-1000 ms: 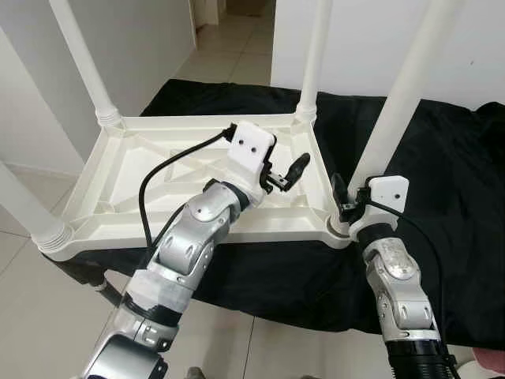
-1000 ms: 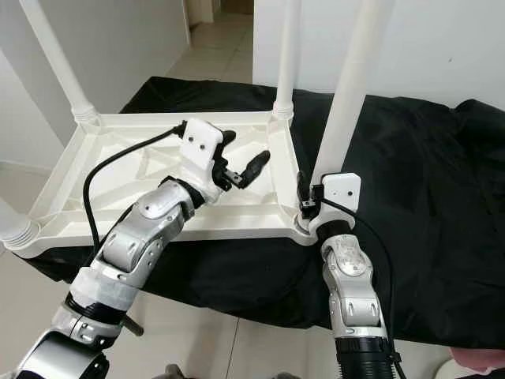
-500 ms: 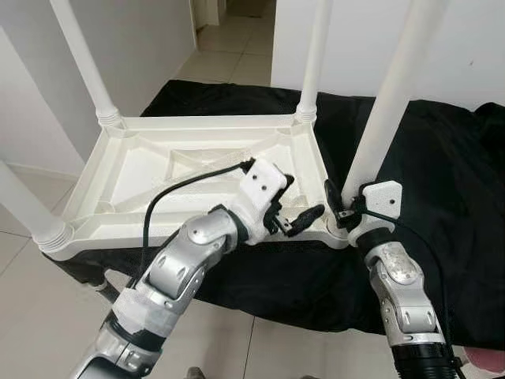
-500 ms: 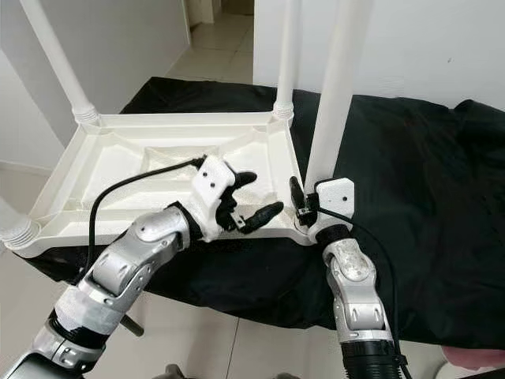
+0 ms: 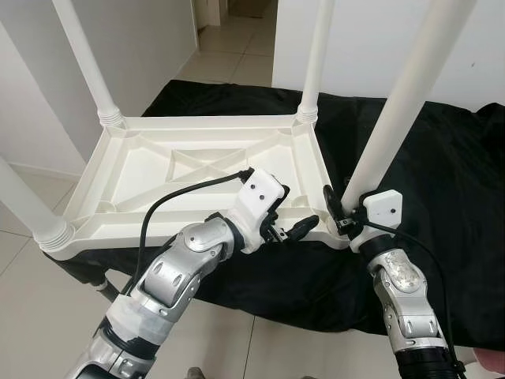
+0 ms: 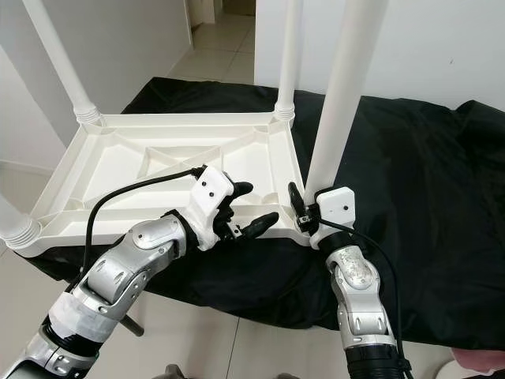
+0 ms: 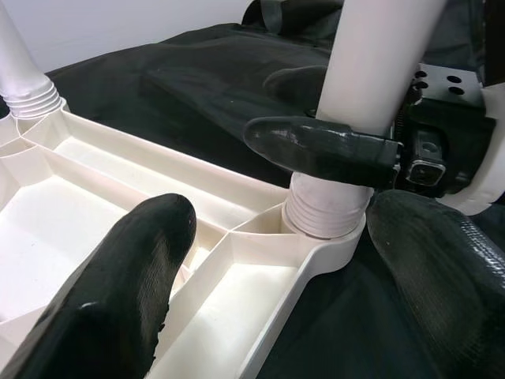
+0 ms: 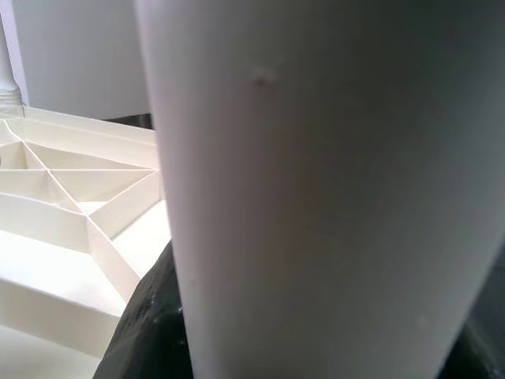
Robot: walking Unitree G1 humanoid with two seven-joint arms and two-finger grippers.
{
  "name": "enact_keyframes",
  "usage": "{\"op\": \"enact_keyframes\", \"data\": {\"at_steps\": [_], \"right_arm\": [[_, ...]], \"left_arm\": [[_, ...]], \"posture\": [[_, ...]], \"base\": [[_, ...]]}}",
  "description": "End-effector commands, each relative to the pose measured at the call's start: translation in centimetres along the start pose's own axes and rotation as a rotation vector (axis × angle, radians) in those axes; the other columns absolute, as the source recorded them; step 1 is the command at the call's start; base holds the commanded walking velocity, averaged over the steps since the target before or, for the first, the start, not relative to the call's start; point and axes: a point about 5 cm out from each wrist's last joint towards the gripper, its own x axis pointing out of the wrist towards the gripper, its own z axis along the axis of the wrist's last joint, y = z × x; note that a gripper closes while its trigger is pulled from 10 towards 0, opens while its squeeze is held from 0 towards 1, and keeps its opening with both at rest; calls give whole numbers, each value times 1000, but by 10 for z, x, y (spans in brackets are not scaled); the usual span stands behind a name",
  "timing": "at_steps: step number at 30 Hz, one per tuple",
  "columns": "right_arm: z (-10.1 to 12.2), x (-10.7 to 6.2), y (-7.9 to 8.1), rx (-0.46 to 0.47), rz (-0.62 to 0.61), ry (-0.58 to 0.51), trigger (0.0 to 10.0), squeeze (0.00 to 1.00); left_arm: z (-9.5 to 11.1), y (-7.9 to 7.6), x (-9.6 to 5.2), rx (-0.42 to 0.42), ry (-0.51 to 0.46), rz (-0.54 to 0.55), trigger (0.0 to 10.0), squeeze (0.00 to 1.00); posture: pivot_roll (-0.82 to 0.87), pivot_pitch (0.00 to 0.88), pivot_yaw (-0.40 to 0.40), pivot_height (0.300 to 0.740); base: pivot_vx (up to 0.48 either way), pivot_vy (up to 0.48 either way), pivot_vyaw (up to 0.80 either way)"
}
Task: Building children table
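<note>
At the table's [image 5: 142, 170] near corner, right pincer [image 5: 338, 213] around leg [image 5: 402, 103].

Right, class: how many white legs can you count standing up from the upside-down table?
4. Far-left corner leg; far-right corner leg; near-right corner leg, with the right gripper at its base; near-left corner leg, cut off by the picture's edge.
</note>
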Motion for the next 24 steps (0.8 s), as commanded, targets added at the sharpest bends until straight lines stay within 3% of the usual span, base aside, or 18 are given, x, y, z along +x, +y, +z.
{"op": "enact_keyframes", "data": {"at_steps": [1,10,19,24], "right_arm": [[-13,-3,0,34,3,56,10000,0],[-21,5,4,114,30,90,10000,0],[-34,7,1,174,-13,233,10000,0],[-35,8,0,190,-20,251,10000,0]], "left_arm": [[1,-7,-1,11,5,-92,10000,0],[2,-7,-2,16,6,-87,10000,0],[3,-7,-2,16,3,-77,10000,0],[3,-7,-2,16,3,-75,10000,0]], "posture": [[-68,10,24,740],[-62,6,21,740],[-61,8,10,740],[-61,7,6,740]], "base": [[0,0,0],[0,0,0],[0,0,0],[0,0,0]]}}
